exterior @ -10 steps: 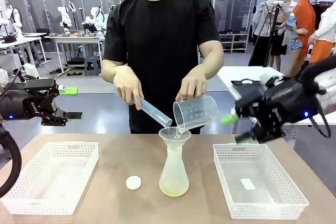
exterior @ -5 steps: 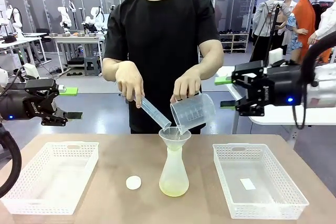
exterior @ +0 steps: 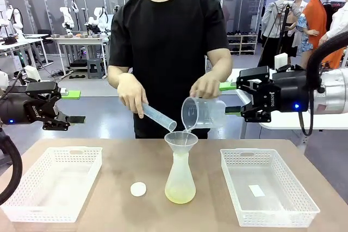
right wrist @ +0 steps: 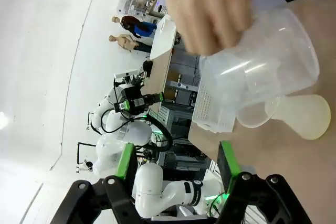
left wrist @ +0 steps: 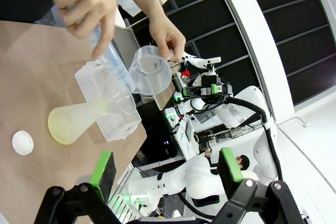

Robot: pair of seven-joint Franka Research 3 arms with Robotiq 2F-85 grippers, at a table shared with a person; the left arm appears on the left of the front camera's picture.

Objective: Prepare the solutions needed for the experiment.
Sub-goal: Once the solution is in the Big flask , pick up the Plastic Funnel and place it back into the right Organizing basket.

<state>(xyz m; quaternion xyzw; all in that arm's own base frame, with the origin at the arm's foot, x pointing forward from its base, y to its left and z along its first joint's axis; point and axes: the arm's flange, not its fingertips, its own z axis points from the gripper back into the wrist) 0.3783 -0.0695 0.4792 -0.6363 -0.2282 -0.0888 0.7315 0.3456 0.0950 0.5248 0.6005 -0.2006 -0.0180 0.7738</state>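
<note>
Yellow-green solutions (exterior: 180,194) lie shallow in the frosted flask (exterior: 180,171), while left gripper (exterior: 73,107) and right gripper (exterior: 231,98) both hang spread, empty.

The flask (exterior: 180,180) stood on the table (exterior: 209,199), a funnel (exterior: 181,140) in its neck. A basket (exterior: 51,183) lay left of it, a second basket (exterior: 266,186) right, a disc (exterior: 138,189) near its left, the person (exterior: 166,42) behind.

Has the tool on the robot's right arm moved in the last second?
Yes. The right tool has risen higher above the white basket and shifted left, toward the beaker.
</note>
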